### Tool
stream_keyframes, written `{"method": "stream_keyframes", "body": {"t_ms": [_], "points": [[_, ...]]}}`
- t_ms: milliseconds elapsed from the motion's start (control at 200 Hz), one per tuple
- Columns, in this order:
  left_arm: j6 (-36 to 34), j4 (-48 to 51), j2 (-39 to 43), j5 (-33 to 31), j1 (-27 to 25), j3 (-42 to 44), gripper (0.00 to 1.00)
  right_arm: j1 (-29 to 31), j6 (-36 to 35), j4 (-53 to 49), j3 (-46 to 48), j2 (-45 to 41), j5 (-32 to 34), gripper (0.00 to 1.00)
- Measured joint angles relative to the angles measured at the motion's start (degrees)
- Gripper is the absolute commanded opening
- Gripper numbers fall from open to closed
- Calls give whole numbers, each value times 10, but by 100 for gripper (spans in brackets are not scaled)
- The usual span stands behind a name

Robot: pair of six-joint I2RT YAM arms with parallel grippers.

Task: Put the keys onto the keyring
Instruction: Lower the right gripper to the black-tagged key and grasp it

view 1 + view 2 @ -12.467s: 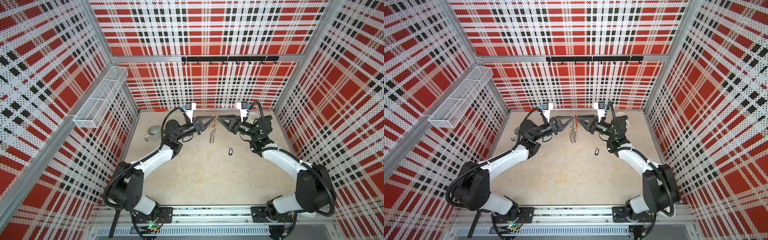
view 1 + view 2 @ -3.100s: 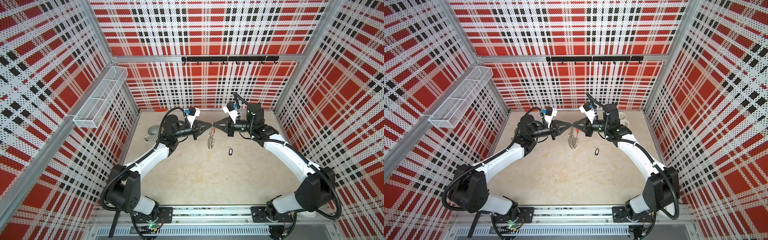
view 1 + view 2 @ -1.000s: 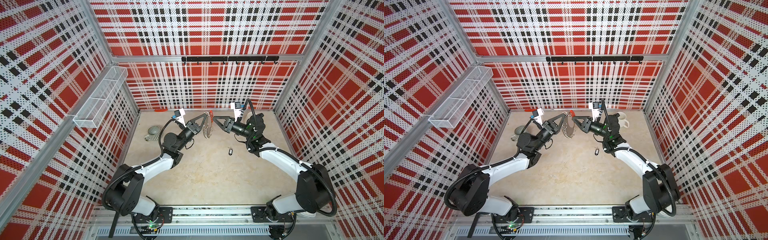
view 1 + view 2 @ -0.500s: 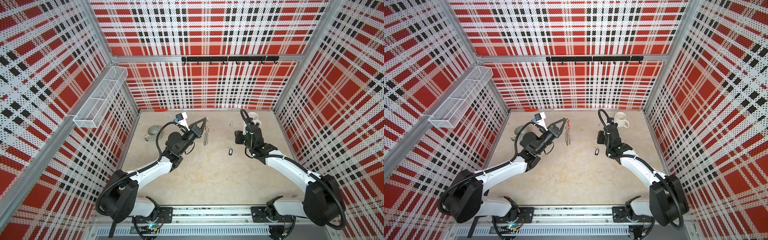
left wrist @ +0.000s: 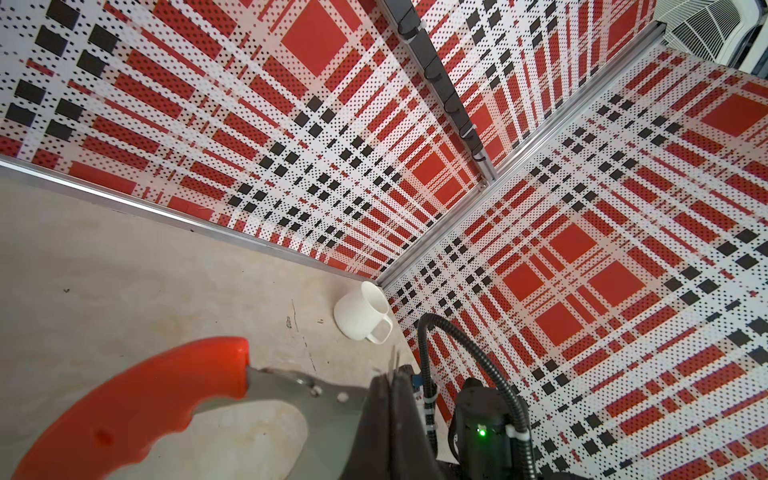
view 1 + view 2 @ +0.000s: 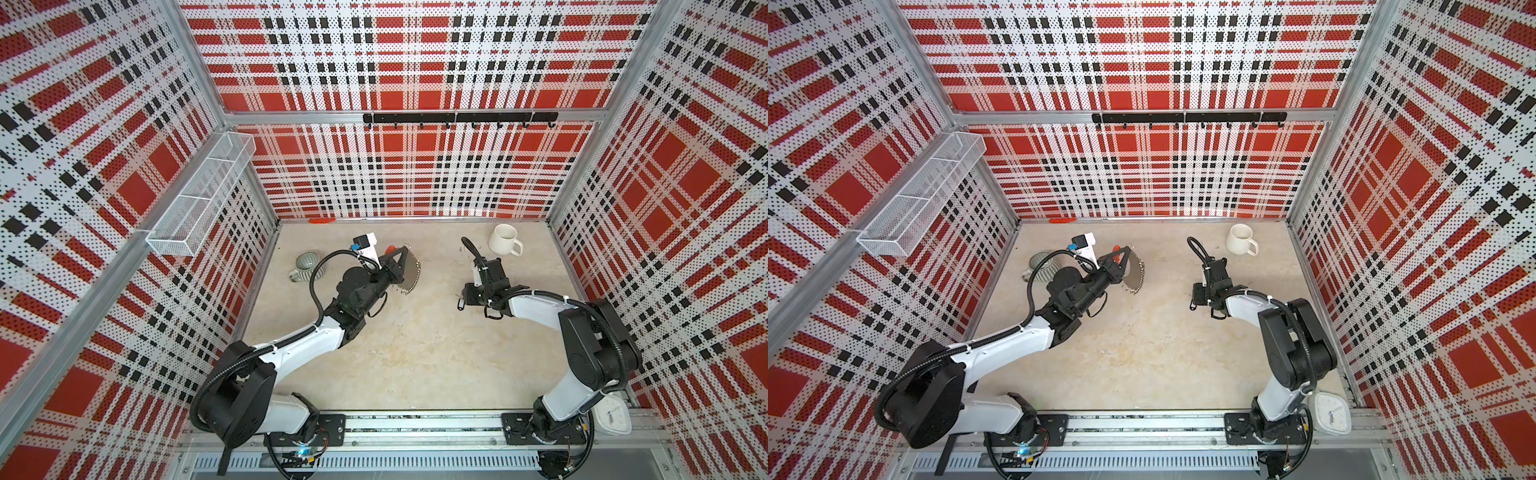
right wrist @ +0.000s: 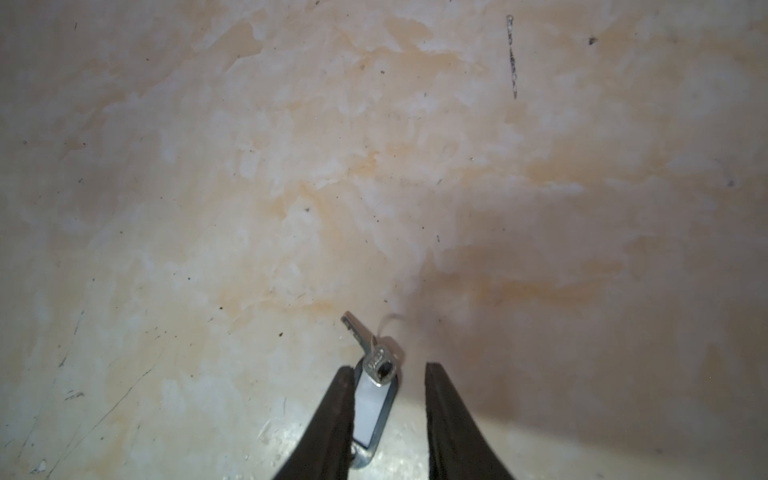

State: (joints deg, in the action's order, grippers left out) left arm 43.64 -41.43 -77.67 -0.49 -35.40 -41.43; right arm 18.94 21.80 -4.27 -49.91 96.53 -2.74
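Grey metal keyring (image 6: 409, 272), with its red piece, is pinched tight in the left fingers (image 5: 386, 419), well left of the white mug (image 6: 503, 240). Nearer the mug, the keys (image 7: 370, 409) lie on the worktop (image 7: 291, 166) between the parted right fingers (image 7: 332, 415).

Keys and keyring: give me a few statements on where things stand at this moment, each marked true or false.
1. The left jaws are shut on the keyring, gripping its grey metal next to the red segment. True.
2. The keys hang on the keyring. False: they lie on the table, apart from the ring, under the right arm.
3. The right jaws are clamped shut on the keys. False: in the right wrist view they stand apart, with the tag between them against one jaw and a gap to the other.
4. The white mug stands near the table's back right corner. True.
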Motion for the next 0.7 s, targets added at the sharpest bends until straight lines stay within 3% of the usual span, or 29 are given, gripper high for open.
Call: {"method": "stream_keyframes", "body": {"t_ms": [446,702], "points": [[-5,0,14,2,0,7,0,-1,-14,19,-5,20,-36,16],[-5,0,13,7,0,7,0,-1,-17,23,-5,32,-46,17]]}}
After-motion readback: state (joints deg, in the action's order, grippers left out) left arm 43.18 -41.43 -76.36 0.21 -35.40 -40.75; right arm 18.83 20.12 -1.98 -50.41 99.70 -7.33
